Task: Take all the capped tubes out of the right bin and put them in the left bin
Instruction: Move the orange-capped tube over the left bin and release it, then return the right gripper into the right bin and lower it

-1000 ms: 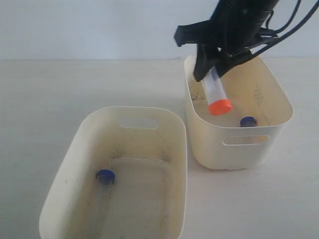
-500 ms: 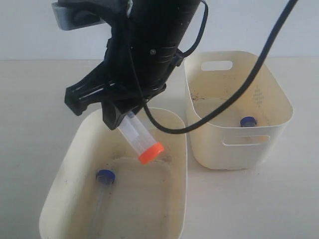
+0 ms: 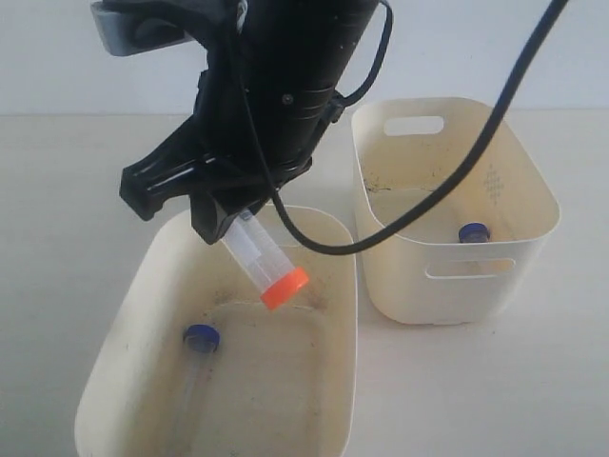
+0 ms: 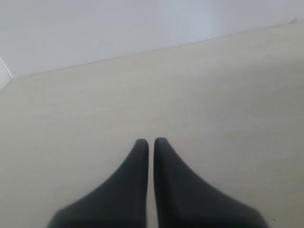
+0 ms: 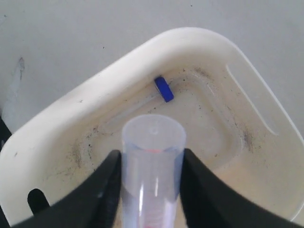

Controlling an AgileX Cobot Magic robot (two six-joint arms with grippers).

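Note:
My right gripper (image 3: 225,225) is shut on a clear tube with an orange cap (image 3: 265,261), held tilted, cap down, above the back of the left bin (image 3: 122,328). In the right wrist view the tube (image 5: 152,137) stands between the fingers of that gripper (image 5: 152,154), with the left bin's rim (image 5: 95,78) below. A blue-capped tube (image 3: 197,350) lies on that bin's floor and shows as the blue-capped tube (image 5: 162,89) in the wrist view too. Another blue-capped tube (image 3: 473,232) lies in the right bin (image 3: 457,281). My left gripper (image 4: 148,142) is shut on nothing over bare table.
The two bins stand close together on a pale table (image 3: 67,190), the right one further back. The right arm's black body and cable (image 3: 285,86) cross above the gap between them. A white wall runs behind the table.
My right gripper carried the orange-capped tube out of the right bin and leftward over the left bin. In the last half second it only shifted slightly.

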